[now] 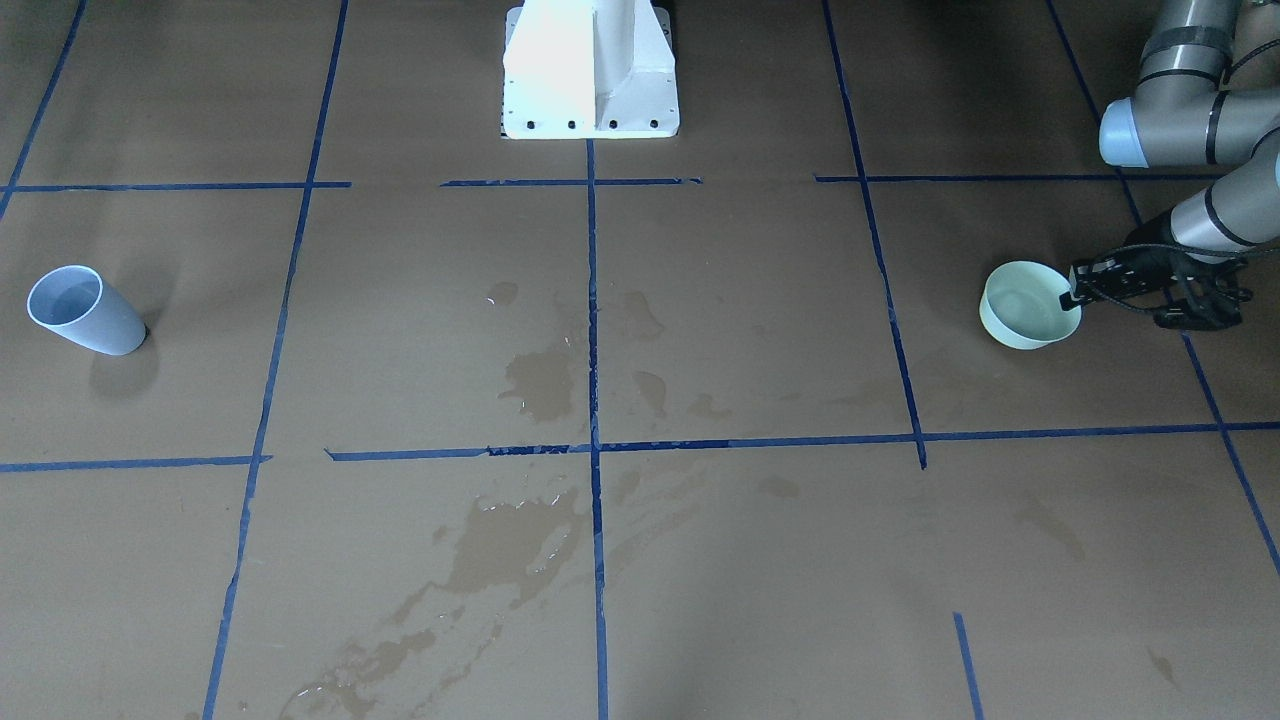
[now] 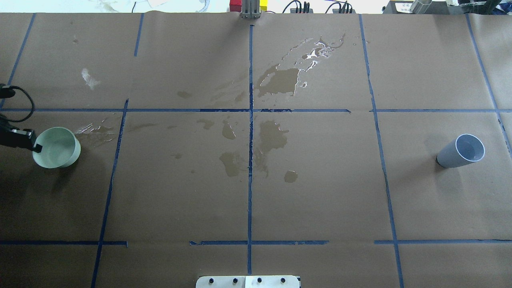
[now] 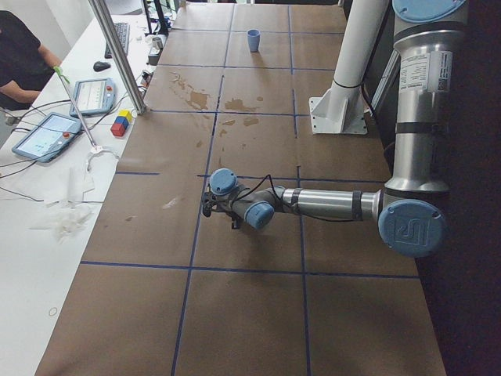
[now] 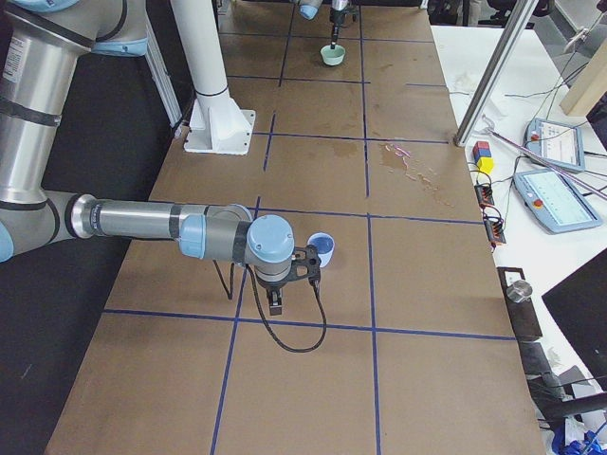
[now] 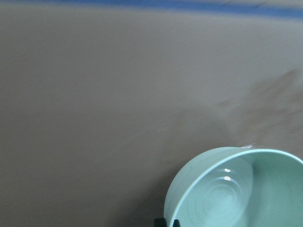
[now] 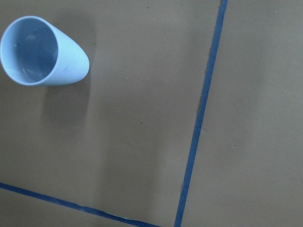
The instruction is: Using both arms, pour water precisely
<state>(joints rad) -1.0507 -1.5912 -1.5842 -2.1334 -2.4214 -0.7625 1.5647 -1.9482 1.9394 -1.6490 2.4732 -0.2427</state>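
Left gripper (image 1: 1076,292) pinches the pale green bowl (image 1: 1012,332) at its rim, water (image 5: 222,203) inside; right gripper (image 4: 308,263) is open and empty.

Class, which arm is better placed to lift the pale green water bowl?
Left: its tool sits at the pale green bowl's rim; the right arm is by the distant light-blue cup.

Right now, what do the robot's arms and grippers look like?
The left arm and right arm are silver-grey tubes with pale blue joint caps, black bands and looping black cables. The left gripper and right gripper are black.
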